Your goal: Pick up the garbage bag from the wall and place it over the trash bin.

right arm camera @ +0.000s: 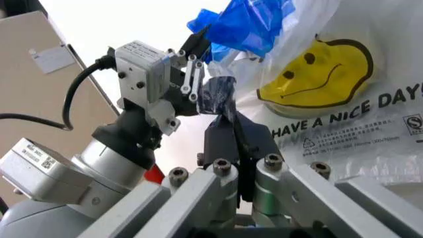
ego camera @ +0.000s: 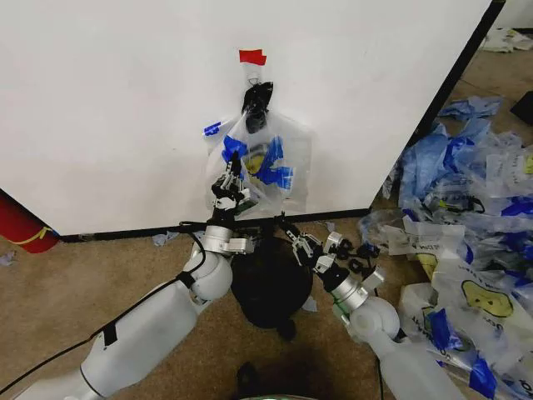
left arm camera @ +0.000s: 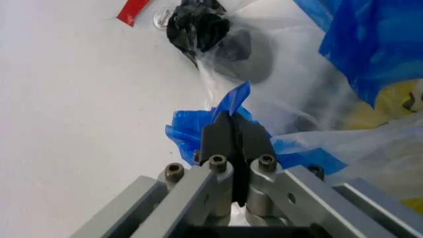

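Currently, the bag is hanging flat against the white wall from a hook, with its black knotted top just below a strip of red tape. Blue tape strips are crossing its yellow smiley print.

The left gripper is being held against the bag's lower left side. In the left wrist view its 2 fingers are pressed together, and a crumpled fold of blue tape and clear film is being pinched between their tips. The knotted top is lying beyond the fingertips, well apart from them.

The right gripper is being held lower, just beside the bag's bottom edge and directly above the bin. Its 2 fingers are also pressed together; a dark twisted piece of film is rising from their tips, though whether it is actually being clamped cannot be told. The smiley print is lying just past those fingertips, and the left gripper is being seen close beyond them.

The bin is standing on the brown floor below both sets of fingers, between the 2 arms. A heap of other bags is lying well off to the right.
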Tool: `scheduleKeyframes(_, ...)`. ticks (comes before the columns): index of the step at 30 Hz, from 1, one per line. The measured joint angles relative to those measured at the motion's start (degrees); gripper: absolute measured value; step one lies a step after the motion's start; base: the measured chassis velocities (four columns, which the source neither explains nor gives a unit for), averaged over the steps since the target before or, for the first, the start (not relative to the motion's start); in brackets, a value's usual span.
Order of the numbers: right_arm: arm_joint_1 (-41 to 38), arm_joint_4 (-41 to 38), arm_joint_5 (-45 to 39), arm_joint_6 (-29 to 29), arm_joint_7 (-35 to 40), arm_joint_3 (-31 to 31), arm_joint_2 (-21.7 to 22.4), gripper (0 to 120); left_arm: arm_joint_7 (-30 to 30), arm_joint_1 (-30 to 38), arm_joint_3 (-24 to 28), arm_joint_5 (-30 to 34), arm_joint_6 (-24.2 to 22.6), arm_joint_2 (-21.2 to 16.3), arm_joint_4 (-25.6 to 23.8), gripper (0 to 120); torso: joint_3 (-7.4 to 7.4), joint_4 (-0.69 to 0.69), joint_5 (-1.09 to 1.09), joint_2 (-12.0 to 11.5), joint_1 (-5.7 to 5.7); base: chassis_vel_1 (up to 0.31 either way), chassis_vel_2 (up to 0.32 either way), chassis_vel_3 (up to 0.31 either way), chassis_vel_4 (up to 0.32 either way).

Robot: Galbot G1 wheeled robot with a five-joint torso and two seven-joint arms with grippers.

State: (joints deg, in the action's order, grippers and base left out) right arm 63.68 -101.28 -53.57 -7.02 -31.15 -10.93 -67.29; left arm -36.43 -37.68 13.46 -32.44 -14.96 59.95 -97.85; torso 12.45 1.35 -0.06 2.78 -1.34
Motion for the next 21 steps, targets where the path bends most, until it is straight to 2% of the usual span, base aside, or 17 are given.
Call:
scheduleKeyframes(18, -0.5, 0.5, 0.4, -0.4, 1.4, -0.4, 0.2, 0, 1.0, 0.2, -0.1, 0.0, 3.0, 1.1, 0.5, 0, 0.0, 0.0, 0.0, 0.0, 0.0, 0.0, 0.0, 0.0, 0.0)
scheduleKeyframes(20, -0.5, 0.6, 0.7, -0.5, 1.5, -0.4, 0.3, 8, 1.1, 0.3, -0.1, 0.0, 3.1, 1.2, 0.6, 0, 0.0, 0.0, 0.0, 0.0, 0.0, 0.0, 0.0, 0.0, 0.0)
scheduleKeyframes(21, -0.5, 0.6, 0.7, -0.5, 1.5, -0.4, 0.3, 8, 1.1, 0.3, -0.1, 0.0, 3.1, 1.2, 0.6, 0, 0.0, 0.0, 0.0, 0.0, 0.0, 0.0, 0.0, 0.0, 0.0)
